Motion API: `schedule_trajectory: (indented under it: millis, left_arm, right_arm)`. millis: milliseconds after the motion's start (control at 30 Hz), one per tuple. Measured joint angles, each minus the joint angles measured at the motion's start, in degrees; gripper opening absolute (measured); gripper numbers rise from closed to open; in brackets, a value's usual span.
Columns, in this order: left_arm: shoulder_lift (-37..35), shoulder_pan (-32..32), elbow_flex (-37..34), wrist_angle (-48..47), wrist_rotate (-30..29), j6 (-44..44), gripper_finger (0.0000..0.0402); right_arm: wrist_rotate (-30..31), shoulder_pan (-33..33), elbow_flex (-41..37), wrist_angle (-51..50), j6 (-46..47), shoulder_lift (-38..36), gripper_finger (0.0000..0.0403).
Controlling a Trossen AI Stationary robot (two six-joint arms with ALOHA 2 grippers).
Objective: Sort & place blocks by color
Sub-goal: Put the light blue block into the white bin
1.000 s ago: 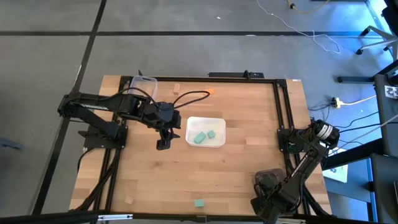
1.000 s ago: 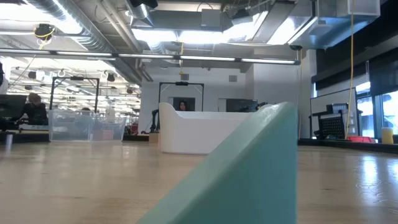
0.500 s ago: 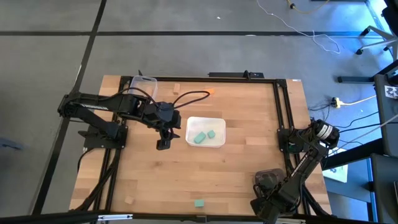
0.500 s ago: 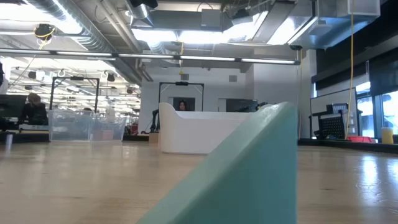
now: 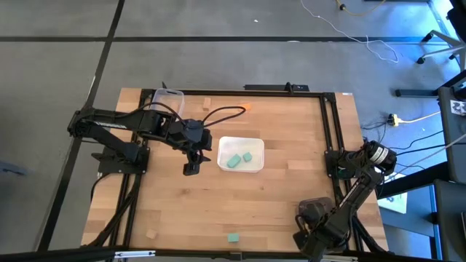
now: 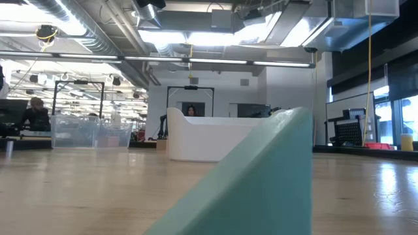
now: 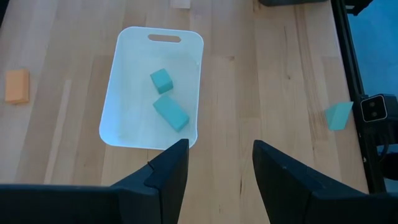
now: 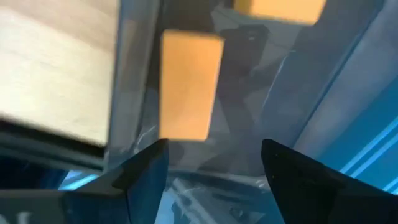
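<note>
My left gripper point(image 5: 191, 169) point(image 7: 217, 149) hovers open just left of the white tray point(image 5: 241, 141), touching nothing. Two teal blocks point(image 7: 161, 80) point(image 7: 171, 113) lie in the tray. A third teal block point(image 5: 233, 237) sits by the table's near edge and fills the low view point(image 6: 261, 189). An orange block point(image 7: 17, 86) and a wood block point(image 5: 207, 102) lie toward the far edge, another wood block point(image 5: 151, 233) near the left corner. My right gripper point(image 5: 314, 212) point(image 8: 214, 165) waits open at the near right corner, above a clear tub wall with orange blocks point(image 8: 189, 84) behind it.
A clear plastic tub point(image 5: 168, 98) stands at the far left of the table. A black frame point(image 5: 329, 131) runs along the table's right and far edges. People sit in the room beyond the table point(image 6: 36, 114).
</note>
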Motion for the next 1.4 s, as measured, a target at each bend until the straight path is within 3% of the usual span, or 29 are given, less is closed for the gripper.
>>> schedule_trajectory:
  millis: [267, 400, 667, 867, 967, 1200, 1400]
  left_arm:
    - [0.0, 0.0, 0.0, -0.1, 0.0, 0.0, 0.017]
    - [0.0, 0.0, 0.0, -0.6, 0.0, 0.0, 0.017]
    - [0.0, 0.0, 0.0, -1.7, 0.0, 0.0, 0.017]
    - [0.0, 0.0, 0.0, -1.8, 0.0, 0.0, 0.017]
    - [0.0, 0.0, 0.0, -3.4, 0.0, -0.1, 0.017]
    - [0.0, -4.3, -1.9, -4.5, 1.6, -4.0, 0.017]
    - [0.0, -11.0, -7.0, 0.3, 1.3, -7.6, 0.017]
  right_arm:
    - [-1.2, -1.0, 0.0, 0.8, -0.6, 0.0, 0.0267]
    - [-2.6, -3.3, 0.4, 0.7, -5.7, -0.2, 0.0261]
    - [-5.4, -8.5, 2.0, -3.2, -17.1, -0.7, 0.0162]
    - [-8.7, -11.3, 8.0, -17.0, -23.5, -1.0, 0.0092]
    - [-4.3, -12.1, 13.6, -23.4, -25.5, -2.2, 0.0071]
    - [14.7, -13.2, 27.8, -37.1, -24.2, -4.8, 0.0051]
    - [29.1, -14.0, 34.9, -37.7, -25.4, -5.9, 0.0051]
